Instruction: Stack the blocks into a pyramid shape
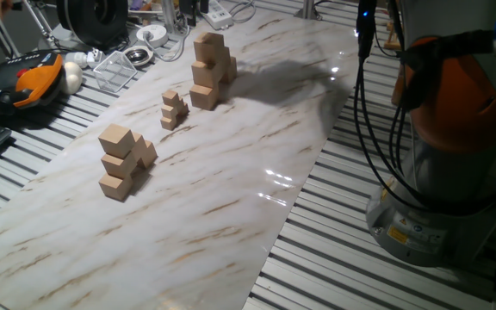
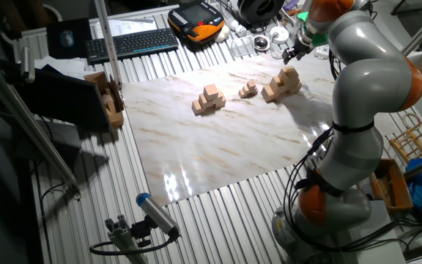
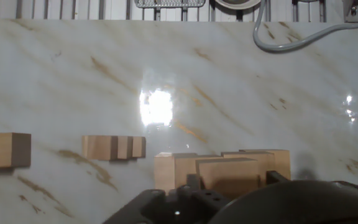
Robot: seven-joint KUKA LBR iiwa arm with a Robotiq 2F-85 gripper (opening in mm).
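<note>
Two stepped piles of light-tan wooden blocks stand on the marble board. One pile is three cubes high with a single cube on top. The other pile is also topped by one cube. My gripper hangs above and just behind the first pile, holding nothing. In the hand view that pile sits at the bottom edge between two dark finger stubs that stand apart. The other pile is at the far left.
A little heap of much smaller tan cubes sits between the two piles. A teach pendant, a keyboard, clear trays and cables lie beyond the board's edge. The arm's base stands at the right.
</note>
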